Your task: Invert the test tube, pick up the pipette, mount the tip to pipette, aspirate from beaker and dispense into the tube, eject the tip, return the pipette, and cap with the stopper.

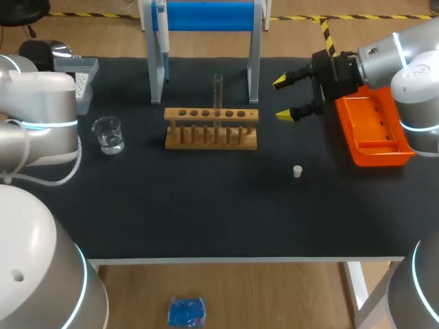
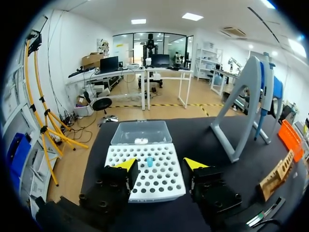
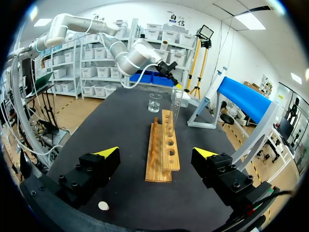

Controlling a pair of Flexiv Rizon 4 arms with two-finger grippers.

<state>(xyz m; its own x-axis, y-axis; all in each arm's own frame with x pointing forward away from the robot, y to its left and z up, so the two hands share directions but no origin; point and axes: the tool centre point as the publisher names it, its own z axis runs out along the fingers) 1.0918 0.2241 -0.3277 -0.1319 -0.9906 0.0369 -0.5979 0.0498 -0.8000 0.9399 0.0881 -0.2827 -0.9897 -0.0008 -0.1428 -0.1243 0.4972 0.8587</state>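
Test tube [image 1: 218, 92] stands upright in the wooden rack [image 1: 211, 115], mid-bench; which end is up I cannot tell. Pipette [image 1: 163, 34] hangs on the stand [image 1: 254, 48]. Beaker [image 1: 108, 134] sits beside the rack towards the left arm; stopper [image 1: 298, 171] lies on the bench [image 1: 206, 212] on the other side, well apart from the rack.

Right tool [image 1: 281, 99]: fingers apart, holding nothing, near the rack end and pointed along it. Left tool [image 2: 160, 164]: fingers apart, over the tip box [image 2: 159, 181].

Judged step: inverting the tube, left arm. Take the glass above the rack top, close gently, lift straight until clear of the hole, only then turn. Keep the fingers off the rack, or it may shift
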